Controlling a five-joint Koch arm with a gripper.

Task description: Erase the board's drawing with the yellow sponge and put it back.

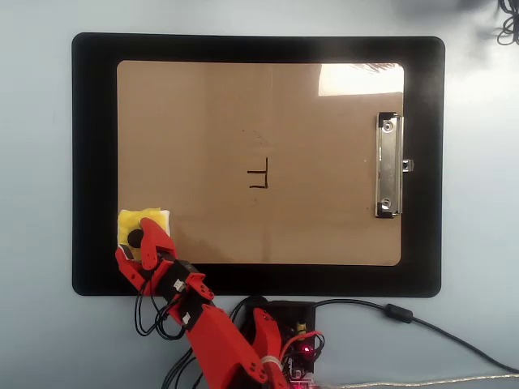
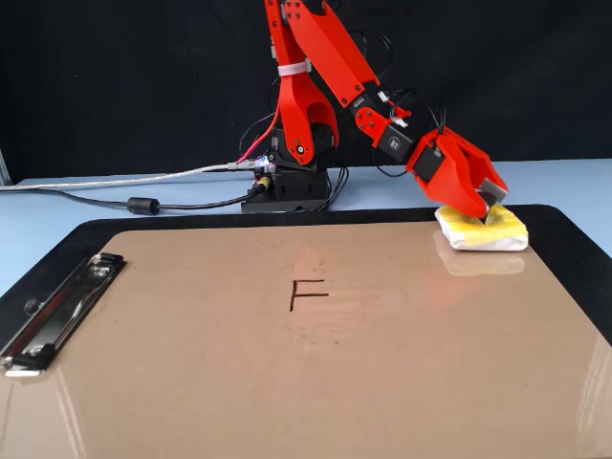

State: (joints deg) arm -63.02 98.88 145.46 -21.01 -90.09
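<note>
Overhead view looks straight down on the whole board. Fixed view sits low, facing the arm across that board.

a black mat lies on the pale blue table

sponge yellow/white | board brown | drawing black | end effector red
</note>
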